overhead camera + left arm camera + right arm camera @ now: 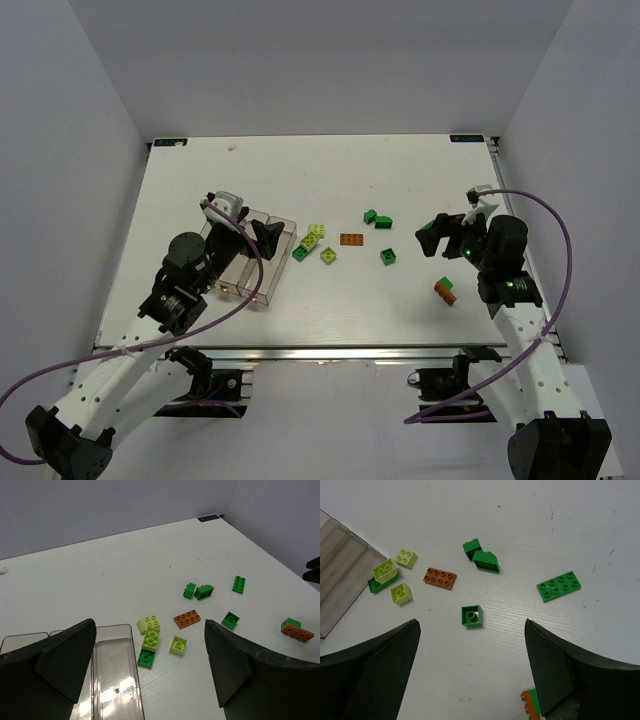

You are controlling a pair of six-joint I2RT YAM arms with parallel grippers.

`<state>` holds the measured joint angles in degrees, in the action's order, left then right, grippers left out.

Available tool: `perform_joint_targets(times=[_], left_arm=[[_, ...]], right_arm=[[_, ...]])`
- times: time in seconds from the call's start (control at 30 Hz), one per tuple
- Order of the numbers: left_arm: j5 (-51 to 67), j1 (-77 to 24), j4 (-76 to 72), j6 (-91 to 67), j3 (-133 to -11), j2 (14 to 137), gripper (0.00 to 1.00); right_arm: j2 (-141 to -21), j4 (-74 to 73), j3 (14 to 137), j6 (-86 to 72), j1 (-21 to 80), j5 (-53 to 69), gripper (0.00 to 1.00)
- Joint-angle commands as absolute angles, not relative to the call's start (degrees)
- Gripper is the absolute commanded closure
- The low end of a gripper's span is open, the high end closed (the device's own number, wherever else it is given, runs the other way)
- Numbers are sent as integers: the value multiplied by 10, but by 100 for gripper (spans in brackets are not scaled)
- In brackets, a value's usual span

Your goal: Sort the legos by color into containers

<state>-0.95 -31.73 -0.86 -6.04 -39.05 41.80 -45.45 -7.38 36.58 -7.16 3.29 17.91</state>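
Note:
The legos lie loose on the white table. Lime bricks (316, 232) and a dark green one (300, 254) cluster just right of the clear containers (262, 285). An orange-brown plate (351, 239) and dark green bricks (383, 221) lie in the middle. An orange-and-green piece (446, 291) lies near right. My left gripper (247, 230) is open and empty above the containers (114, 670), with the lime cluster (151, 639) ahead of its jaws (150, 647). My right gripper (452, 228) is open and empty, its jaws (470, 632) to the right of a small green brick (472, 615). The bins look empty.
A flat green plate (559, 586) lies to the right in the right wrist view. White walls enclose the table on three sides. The table's near edge (330, 348) runs just in front of the arm bases.

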Motion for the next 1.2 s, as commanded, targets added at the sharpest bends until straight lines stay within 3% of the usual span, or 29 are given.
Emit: perform_joint_targets(times=[0.0,0.27,0.33,0.4,0.47,0.53,0.57,0.6,0.63,0.67,0.7,0.77,0.8,0.9,1.07,1.17], left_arm=[[-1,-316,-11,-64,-396,417,2],[25,-316,-10,-65,-396,424,3],[26,-316,-11,-66,-397,426,4],[33,-316,-14,-69,-396,432,9],[41,-316,-17,-75,-396,439,30],[56,-316,-15,-81,-402,463,54],[61,-316,-11,-86,-406,475,75],[63,-316,5,-88,-413,489,81],[62,-316,25,-92,-430,524,85],[57,-318,40,-97,-441,544,86],[48,-320,72,-101,-453,565,83],[26,-327,106,-117,-487,631,67],[23,-333,134,-120,-496,651,54],[-31,-383,184,-113,-534,726,40],[-112,-429,247,-75,-593,835,30],[-144,-430,274,-47,-631,890,29]], right_arm=[[-439,-48,381,-67,34,203,11],[-345,-64,324,146,34,460,11],[-313,-64,316,156,34,488,17],[-304,-69,312,177,34,488,57],[-314,-67,315,171,35,477,100],[-351,-94,338,172,38,475,100],[-365,-112,350,176,44,477,80],[-398,-153,364,187,50,463,64],[-412,-169,385,192,60,451,46],[-424,-181,390,199,80,437,19],[-442,-185,392,212,88,413,11],[-452,-176,378,219,112,376,11],[-460,-178,376,234,125,361,11],[-465,-185,378,250,166,320,11],[-472,-213,383,292,195,340,25],[-477,-242,390,318,196,366,31]])
